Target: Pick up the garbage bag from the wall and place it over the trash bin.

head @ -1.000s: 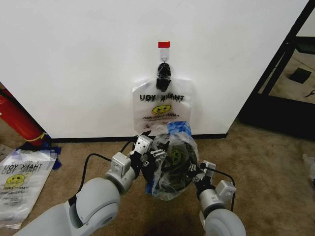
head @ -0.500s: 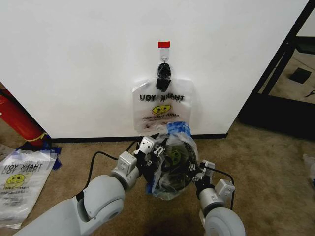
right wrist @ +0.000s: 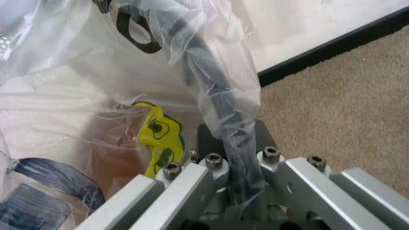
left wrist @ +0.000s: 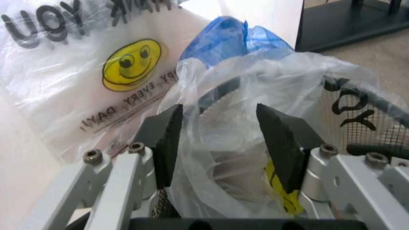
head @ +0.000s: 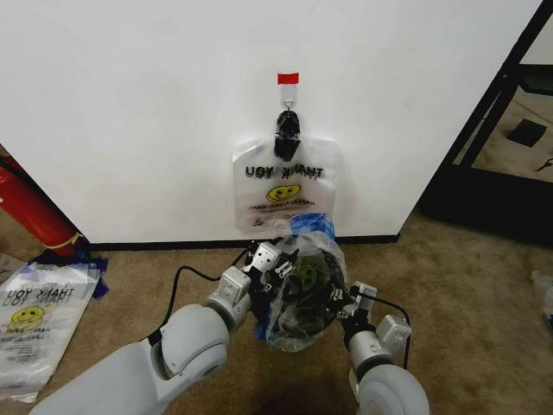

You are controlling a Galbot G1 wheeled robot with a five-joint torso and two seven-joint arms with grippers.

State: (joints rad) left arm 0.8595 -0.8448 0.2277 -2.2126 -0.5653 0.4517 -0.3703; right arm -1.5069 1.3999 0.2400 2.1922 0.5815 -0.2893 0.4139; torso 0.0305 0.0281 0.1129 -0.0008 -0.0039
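Three garbage bags [head: 304,290] [head: 283,186] [head: 34,324], one trash bin [right wrist: 221,115], two pincers [head: 275,266] [head: 350,304].

Your head camera looks forward and down at the wall [head: 138,112], both grippers low in its frame. Your left wrist camera sits right behind the left gripper [left wrist: 221,143], peering between its spread pads at the garbage bag [left wrist: 268,91] just ahead. Your right wrist camera hugs the right gripper [right wrist: 233,170], facing along its fingers, plastic pressed against them. All three share that bag draped on the trash bin [head: 298,290].
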